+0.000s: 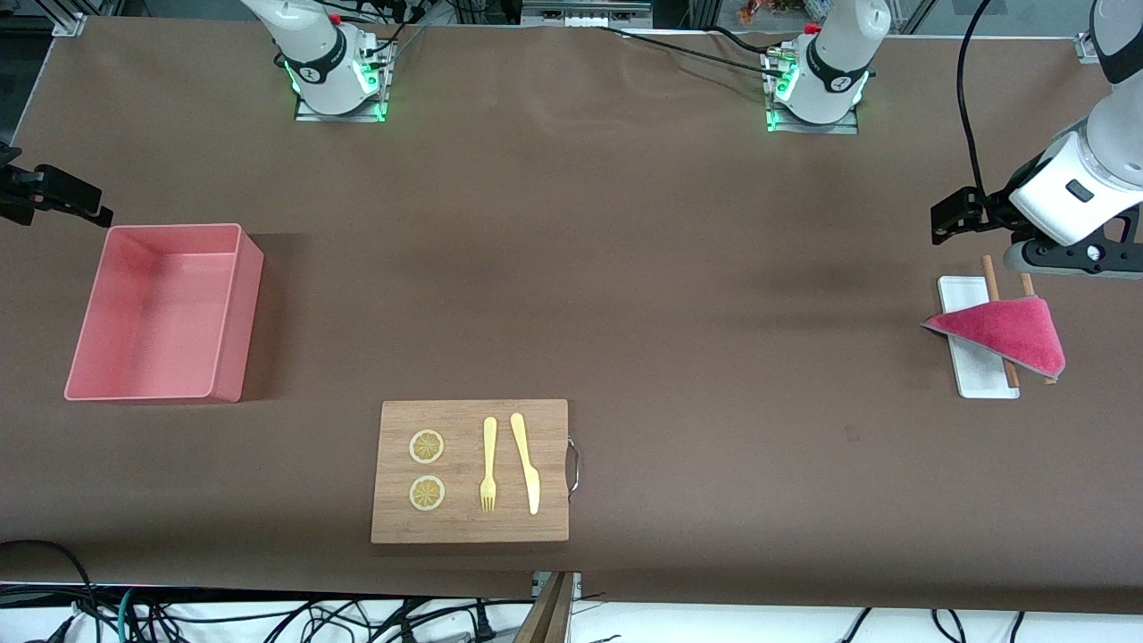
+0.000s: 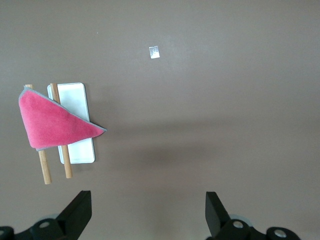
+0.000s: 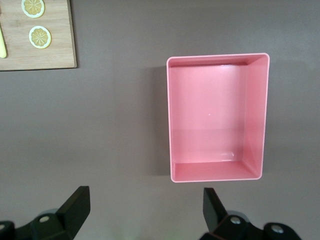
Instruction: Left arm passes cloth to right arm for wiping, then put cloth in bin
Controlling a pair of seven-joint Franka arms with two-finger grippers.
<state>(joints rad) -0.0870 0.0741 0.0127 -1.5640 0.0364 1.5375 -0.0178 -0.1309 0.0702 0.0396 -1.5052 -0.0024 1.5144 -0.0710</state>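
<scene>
Nothing is done yet: the cloth lies untouched over 2 wooden sticks on the white tray. The left gripper hovers near it, jaws wide and empty. The right gripper waits by the empty bin, jaws wide.

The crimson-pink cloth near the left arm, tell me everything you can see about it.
The small fuzzy crimson-pink cloth looks soft and plush, with a thin grey edge. It lies folded into a rough triangle, draped over two thin wooden sticks and partly over a flat white rectangular tray, at the left arm's end of the brown table. One pointed corner reaches across the tray. Nothing grips it: the left arm's black two-finger tool is open and apart from it.
</scene>
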